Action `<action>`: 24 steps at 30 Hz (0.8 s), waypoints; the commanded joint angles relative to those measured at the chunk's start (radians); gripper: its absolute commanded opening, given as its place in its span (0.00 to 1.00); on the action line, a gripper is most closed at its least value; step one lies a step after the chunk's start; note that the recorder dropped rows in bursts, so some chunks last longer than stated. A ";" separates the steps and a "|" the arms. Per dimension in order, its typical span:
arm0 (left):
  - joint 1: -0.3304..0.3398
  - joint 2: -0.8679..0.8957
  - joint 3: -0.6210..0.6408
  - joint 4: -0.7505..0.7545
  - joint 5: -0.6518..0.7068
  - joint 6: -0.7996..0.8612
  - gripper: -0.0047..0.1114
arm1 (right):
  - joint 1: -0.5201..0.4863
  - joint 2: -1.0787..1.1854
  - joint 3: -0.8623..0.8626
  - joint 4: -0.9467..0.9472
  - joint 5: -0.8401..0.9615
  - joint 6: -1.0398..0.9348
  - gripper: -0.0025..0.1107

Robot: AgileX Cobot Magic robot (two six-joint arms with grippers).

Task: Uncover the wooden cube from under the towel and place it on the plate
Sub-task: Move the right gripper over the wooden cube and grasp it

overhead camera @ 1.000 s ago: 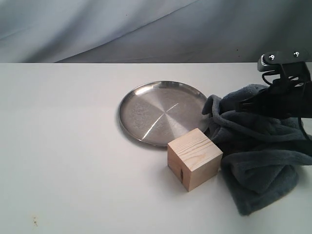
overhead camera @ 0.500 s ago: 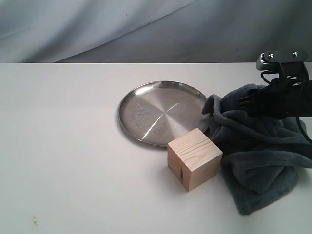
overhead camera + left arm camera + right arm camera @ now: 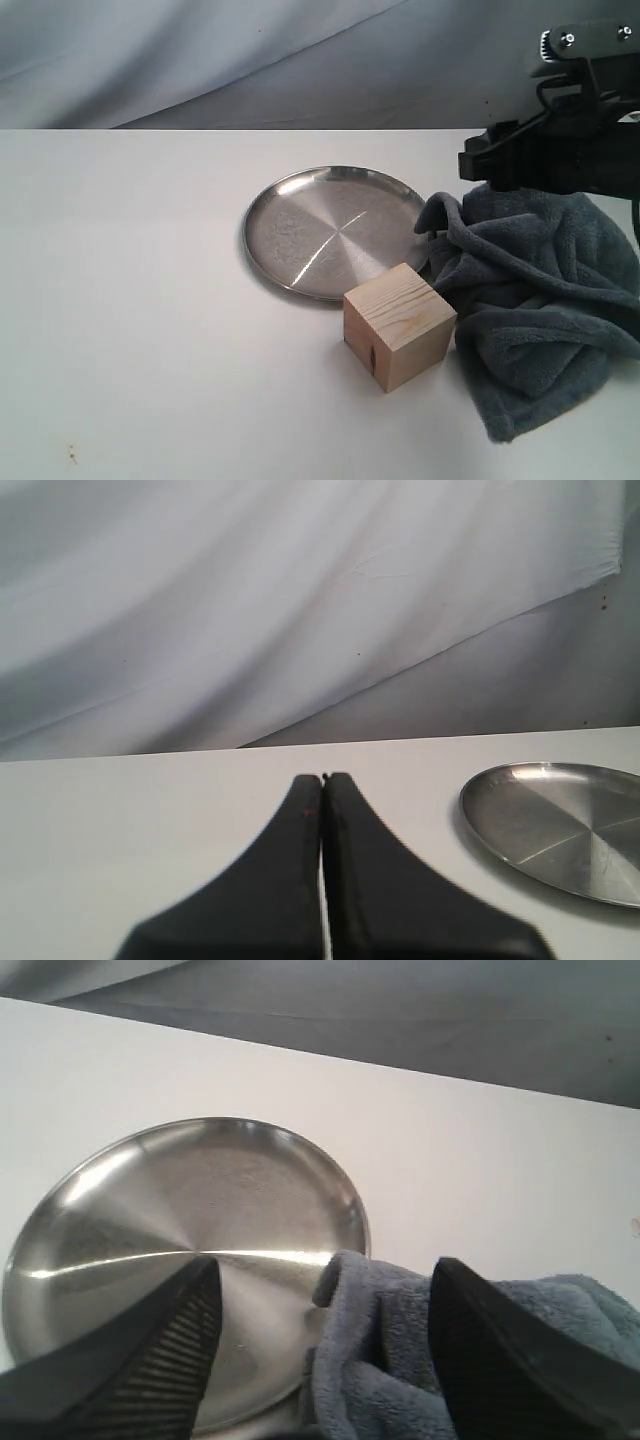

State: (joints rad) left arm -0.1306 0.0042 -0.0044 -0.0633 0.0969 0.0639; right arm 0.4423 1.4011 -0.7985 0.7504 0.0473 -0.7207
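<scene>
the cube (image 3: 398, 325) sits bare just beside the plate (image 3: 300, 235), with the towel (image 3: 540, 290) heaped against it. the right gripper (image 3: 322, 1300) hangs spread over the towel. only the left wrist view shows the left gripper (image 3: 323, 780), pressed together.

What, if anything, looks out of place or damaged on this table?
The towel lies in a rumpled heap, one corner lapping over the rim of the plate. The wooden cube has a small dark crack low on its near edge. Nothing is spilled.
</scene>
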 commanded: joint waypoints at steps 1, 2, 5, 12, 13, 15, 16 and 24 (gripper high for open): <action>0.002 -0.004 0.004 -0.002 -0.011 -0.003 0.04 | 0.046 -0.011 -0.006 -0.005 0.017 -0.013 0.52; 0.002 -0.004 0.004 -0.002 -0.011 -0.003 0.04 | 0.048 -0.009 -0.006 -0.005 0.020 -0.014 0.52; 0.002 -0.004 0.004 -0.002 -0.011 -0.003 0.04 | 0.048 -0.009 -0.006 -0.005 0.057 -0.014 0.52; 0.002 -0.004 0.004 -0.002 -0.011 -0.003 0.04 | 0.048 -0.009 -0.006 -0.005 0.241 -0.014 0.52; 0.002 -0.004 0.004 -0.002 -0.011 -0.003 0.04 | 0.048 -0.009 -0.006 -0.005 0.264 -0.014 0.52; 0.002 -0.004 0.004 -0.002 -0.011 -0.003 0.04 | 0.048 -0.009 -0.006 -0.005 0.312 -0.014 0.52; 0.002 -0.004 0.004 -0.002 -0.011 -0.003 0.04 | 0.050 -0.009 -0.006 -0.005 0.332 -0.016 0.52; 0.002 -0.004 0.004 -0.002 -0.011 -0.003 0.04 | 0.144 -0.009 -0.006 -0.069 0.372 -0.034 0.52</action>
State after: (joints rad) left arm -0.1306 0.0042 -0.0044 -0.0633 0.0969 0.0639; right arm 0.5814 1.3965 -0.7985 0.6991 0.4124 -0.7425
